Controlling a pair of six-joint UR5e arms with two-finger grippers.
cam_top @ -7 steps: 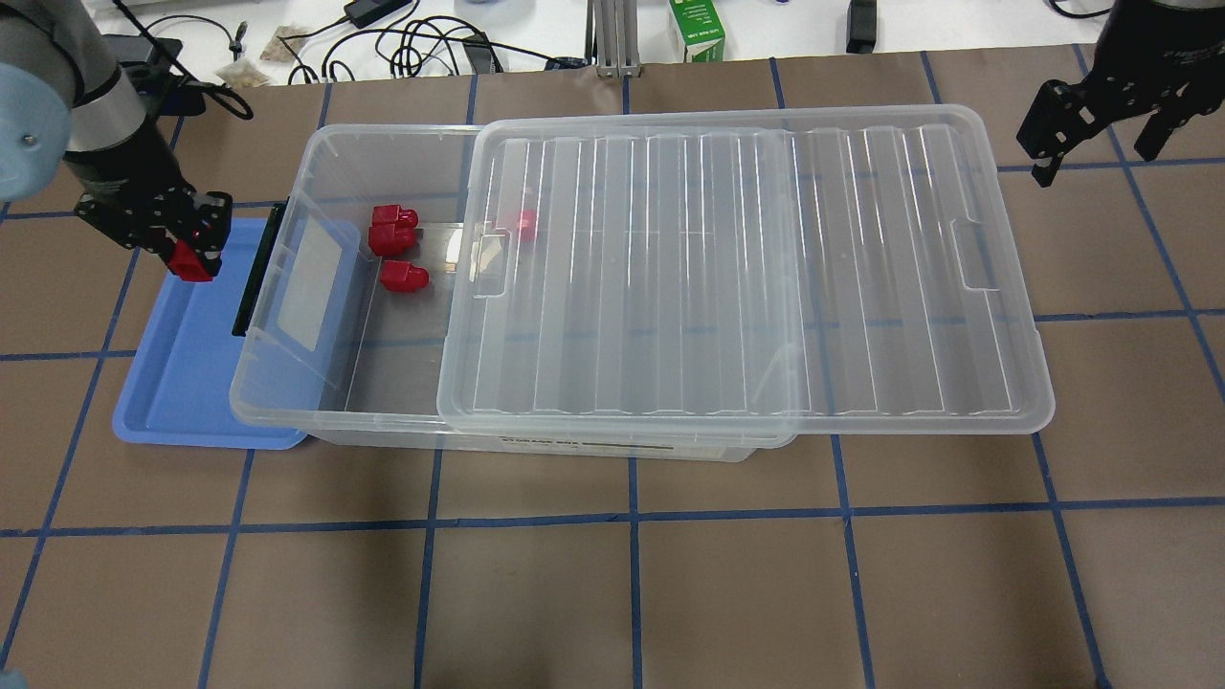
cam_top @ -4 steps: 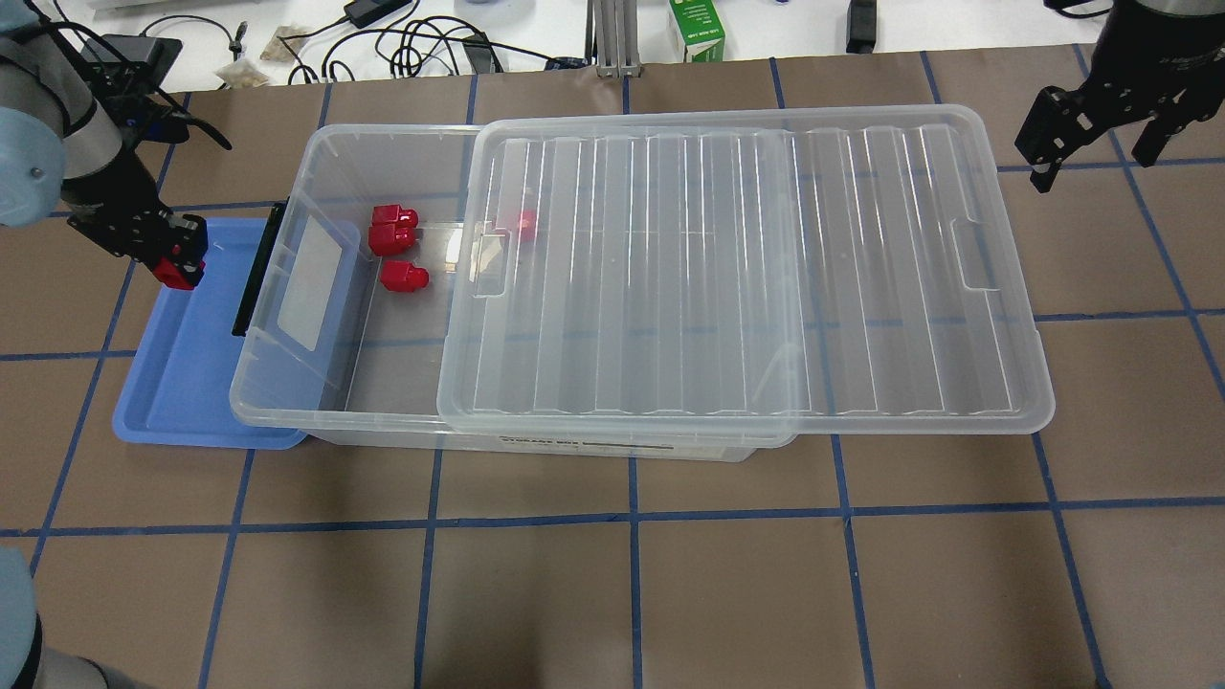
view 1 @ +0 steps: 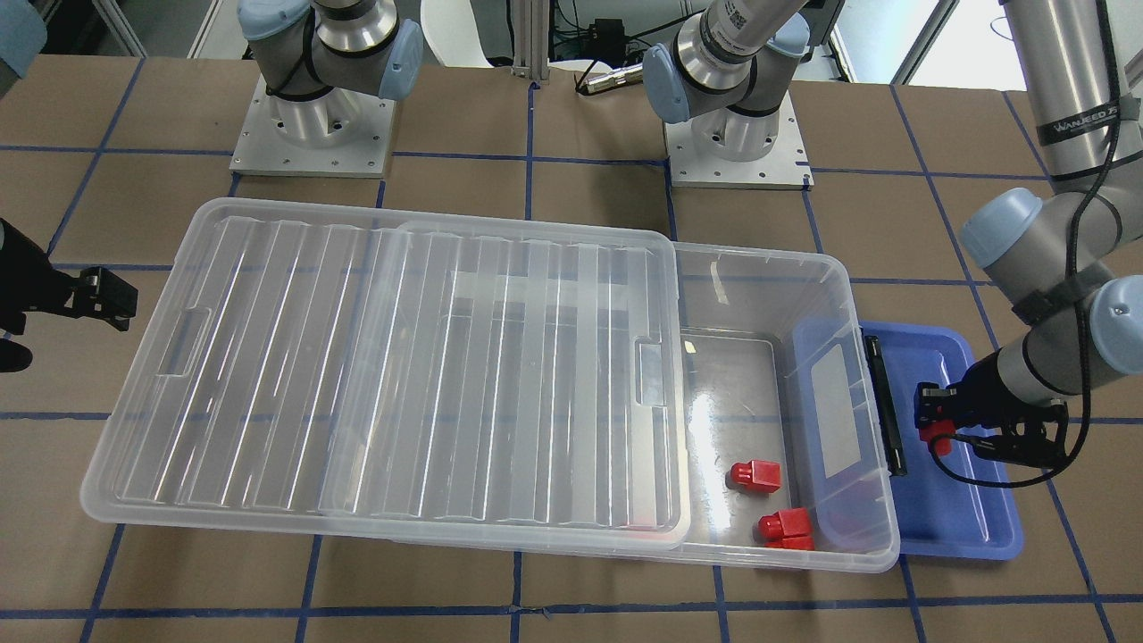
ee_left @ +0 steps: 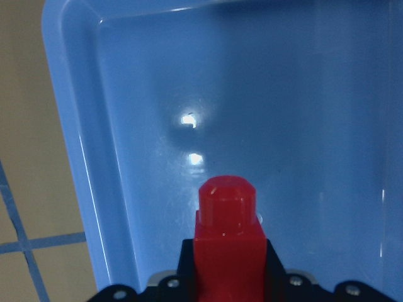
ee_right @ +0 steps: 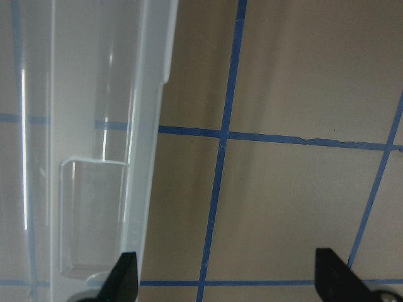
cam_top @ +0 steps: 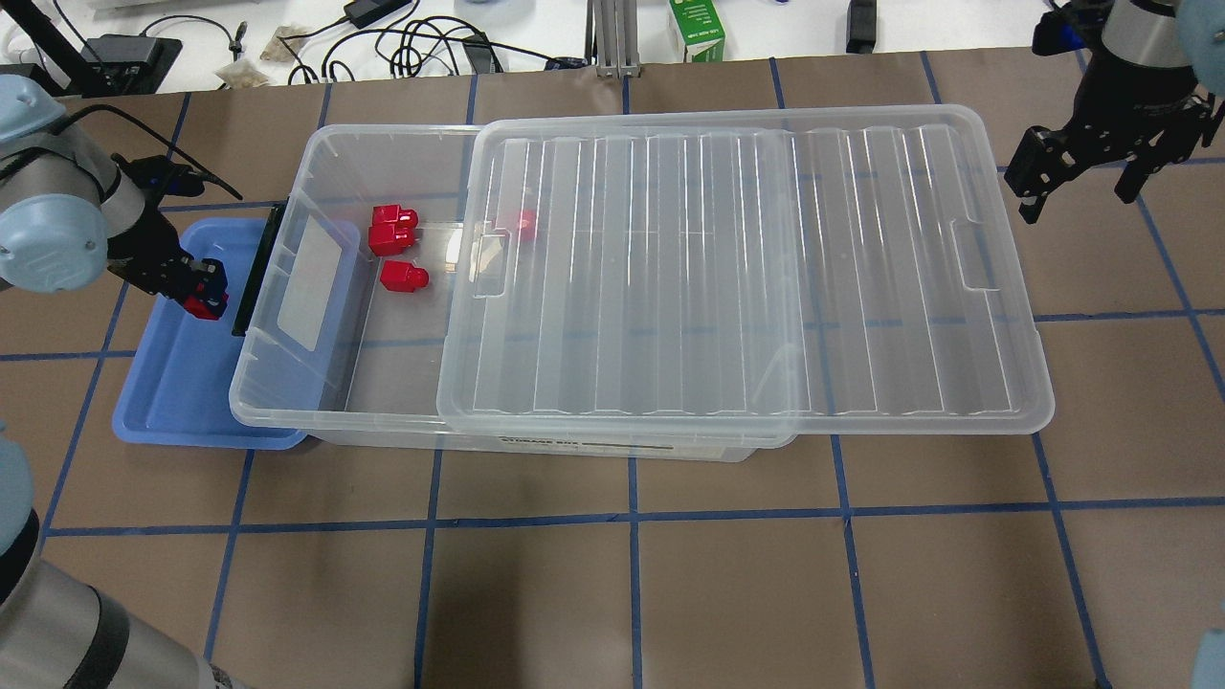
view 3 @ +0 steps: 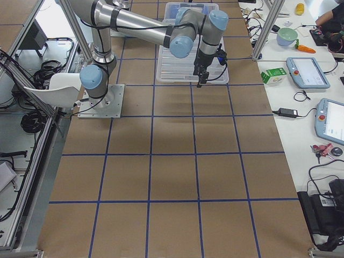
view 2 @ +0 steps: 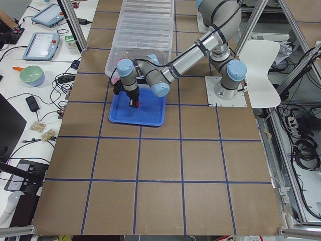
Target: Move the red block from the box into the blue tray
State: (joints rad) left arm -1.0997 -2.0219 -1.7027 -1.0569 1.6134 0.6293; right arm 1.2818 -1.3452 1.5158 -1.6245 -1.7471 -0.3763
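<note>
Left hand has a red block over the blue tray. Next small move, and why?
Probably lower the left hand a touch before releasing. The red block is clamped stub-down over the blue tray floor, inside the rim, and contact with the floor isn't evident.

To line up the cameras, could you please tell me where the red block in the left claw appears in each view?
Front-facing: red block at right, over the blue tray.
Overhead: block far left, over the tray.
Exterior left: block upper centre.
Exterior right: not in it.
Left wrist: block bottom centre.
Right wrist: not in it.
Shared landmark: the blue tray.
</note>
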